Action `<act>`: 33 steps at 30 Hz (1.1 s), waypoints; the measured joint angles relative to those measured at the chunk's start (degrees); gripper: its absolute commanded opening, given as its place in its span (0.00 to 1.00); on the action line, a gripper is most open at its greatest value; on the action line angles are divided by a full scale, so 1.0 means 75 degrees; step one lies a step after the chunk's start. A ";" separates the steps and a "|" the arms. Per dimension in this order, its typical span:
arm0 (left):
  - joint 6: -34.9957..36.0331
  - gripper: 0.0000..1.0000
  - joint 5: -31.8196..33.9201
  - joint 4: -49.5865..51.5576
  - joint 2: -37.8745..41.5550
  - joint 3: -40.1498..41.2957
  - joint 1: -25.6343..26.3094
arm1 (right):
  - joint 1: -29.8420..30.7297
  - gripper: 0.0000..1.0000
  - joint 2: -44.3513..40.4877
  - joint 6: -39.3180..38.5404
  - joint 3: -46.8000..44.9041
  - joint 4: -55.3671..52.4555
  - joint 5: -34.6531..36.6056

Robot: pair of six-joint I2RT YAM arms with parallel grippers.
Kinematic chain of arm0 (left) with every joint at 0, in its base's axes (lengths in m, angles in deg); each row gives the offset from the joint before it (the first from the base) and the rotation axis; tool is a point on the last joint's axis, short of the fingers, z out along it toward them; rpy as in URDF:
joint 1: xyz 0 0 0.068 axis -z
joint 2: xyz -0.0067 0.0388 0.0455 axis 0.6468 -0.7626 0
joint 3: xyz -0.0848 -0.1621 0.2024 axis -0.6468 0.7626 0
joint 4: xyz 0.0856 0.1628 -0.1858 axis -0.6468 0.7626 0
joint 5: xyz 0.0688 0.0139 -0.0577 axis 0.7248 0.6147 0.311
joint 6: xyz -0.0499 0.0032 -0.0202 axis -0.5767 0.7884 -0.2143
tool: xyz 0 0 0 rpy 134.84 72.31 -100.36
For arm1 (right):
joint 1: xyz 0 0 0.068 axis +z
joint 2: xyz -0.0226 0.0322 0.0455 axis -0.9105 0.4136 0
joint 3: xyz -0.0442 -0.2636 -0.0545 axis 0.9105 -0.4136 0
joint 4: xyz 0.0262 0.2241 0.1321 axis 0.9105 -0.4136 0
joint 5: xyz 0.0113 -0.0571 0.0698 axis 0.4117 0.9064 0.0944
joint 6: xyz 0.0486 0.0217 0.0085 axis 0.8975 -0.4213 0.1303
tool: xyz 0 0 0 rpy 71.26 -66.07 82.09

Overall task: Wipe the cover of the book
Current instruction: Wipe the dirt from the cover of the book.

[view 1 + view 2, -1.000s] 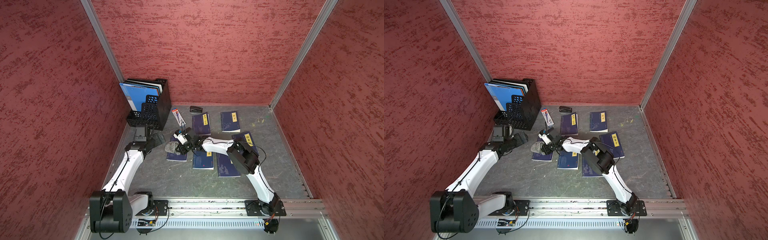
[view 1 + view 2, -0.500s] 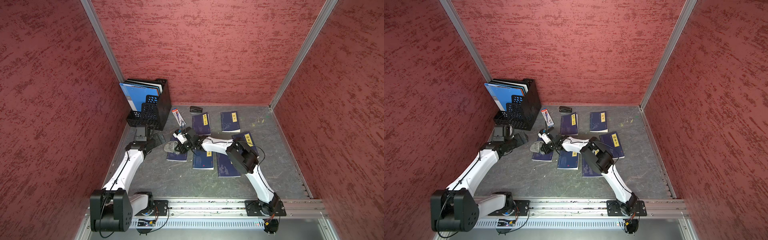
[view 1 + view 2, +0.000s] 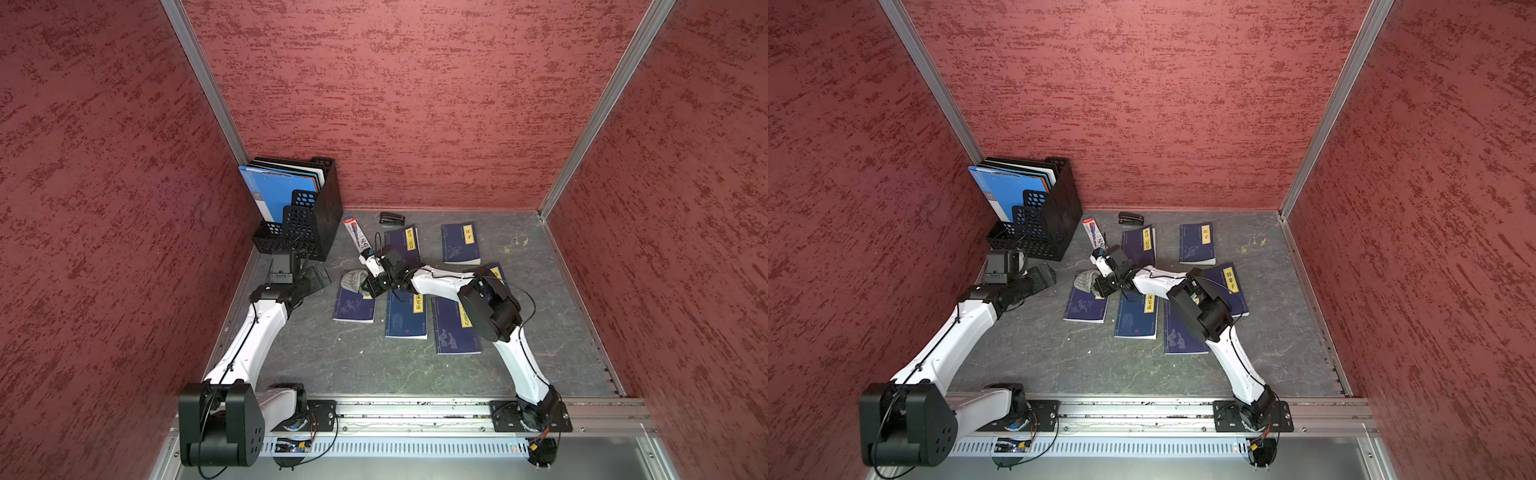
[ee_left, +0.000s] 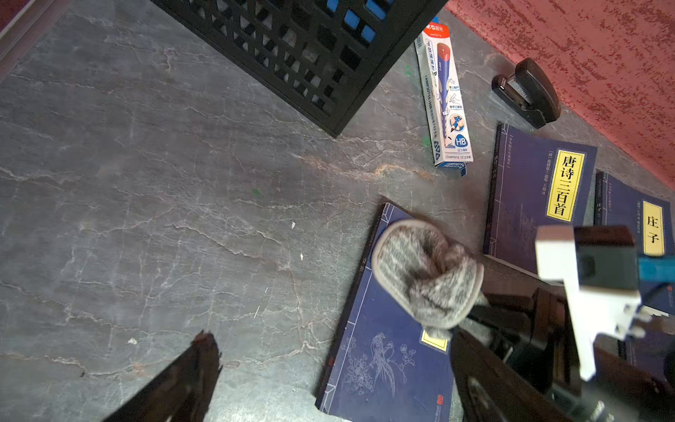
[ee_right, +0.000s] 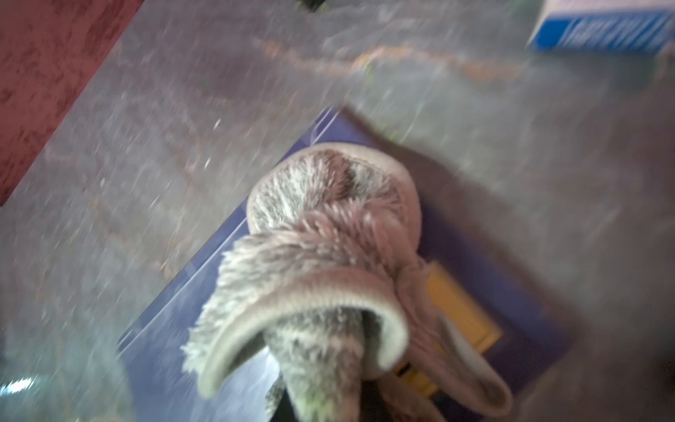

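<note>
Grey table (image 3: 316, 365), and the leftmost blue book (image 3: 353, 307) lies flat on it, long axis running from the rail toward the back wall. The fluffy cloth (image 3: 352, 279) sits on its far end, pinched tight by the right gripper (image 3: 367, 286). The rest of the cover stretches back toward the base. The left gripper (image 3: 318, 276) hangs wide apart just beside the book.

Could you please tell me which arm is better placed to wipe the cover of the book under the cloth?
The right. The right gripper is shut on the grey cloth, which lies on the blue book. The left gripper is open and empty, off beside the black file rack.
</note>
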 measured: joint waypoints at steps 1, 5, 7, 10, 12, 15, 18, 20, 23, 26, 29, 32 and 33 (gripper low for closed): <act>0.0000 1.00 0.0006 0.0000 -0.0012 0.0000 0.0017 | 0.0125 0.07 -0.0169 0.0029 -0.0271 0.0044 -0.0003; 0.0000 1.00 0.0055 0.0000 -0.0102 0.0000 0.0134 | 0.0577 0.07 -0.0807 0.0283 -0.1349 0.0408 -0.0073; 0.0000 1.00 0.0105 -0.0003 -0.0111 0.0000 0.0187 | 0.0711 0.07 -0.0973 0.0393 -0.1644 0.0539 -0.0085; 0.0000 1.00 0.0175 -0.0015 -0.0172 0.0000 0.0242 | 0.0691 0.06 -0.0965 0.0475 -0.1647 0.0583 -0.0099; 0.0000 1.00 0.0192 -0.0012 -0.0242 0.0000 0.0280 | 0.0595 0.06 -0.0825 0.0478 -0.1425 0.0533 -0.0111; 0.0003 1.00 0.0216 -0.0003 -0.0271 0.0000 0.0353 | 0.0326 0.06 -0.0443 0.0463 -0.0822 0.0417 -0.0082; 0.0003 1.00 0.0224 0.0003 -0.0268 -0.0003 0.0417 | -0.0070 0.06 -0.0041 0.0414 -0.0181 0.0303 -0.0041; 0.0003 1.00 0.0239 0.0006 -0.0268 0.0000 0.0431 | -0.0341 0.06 0.0160 0.0358 0.0166 0.0192 0.0003; 0.0003 1.00 0.0262 0.0009 -0.0268 -0.0003 0.0452 | -0.0609 0.06 0.0463 0.0256 0.0697 0.0017 0.0035; 0.0006 1.00 0.0303 0.0009 -0.0268 -0.0003 0.0466 | -0.0775 0.07 0.0571 0.0172 0.0924 -0.0134 0.0064; 0.0006 1.00 0.0335 0.0009 -0.0268 0.0000 0.0466 | -0.0787 0.07 0.0545 0.0131 0.0839 -0.0082 0.0067; 0.0017 1.00 0.0335 0.0003 -0.0329 -0.0003 0.0475 | -0.0766 0.07 0.0248 0.0131 0.0326 0.0137 0.0111; 0.0026 1.00 0.0335 0.0003 -0.0376 0.0000 0.0487 | -0.0766 0.08 0.0064 0.0134 0.0070 0.0163 0.0134</act>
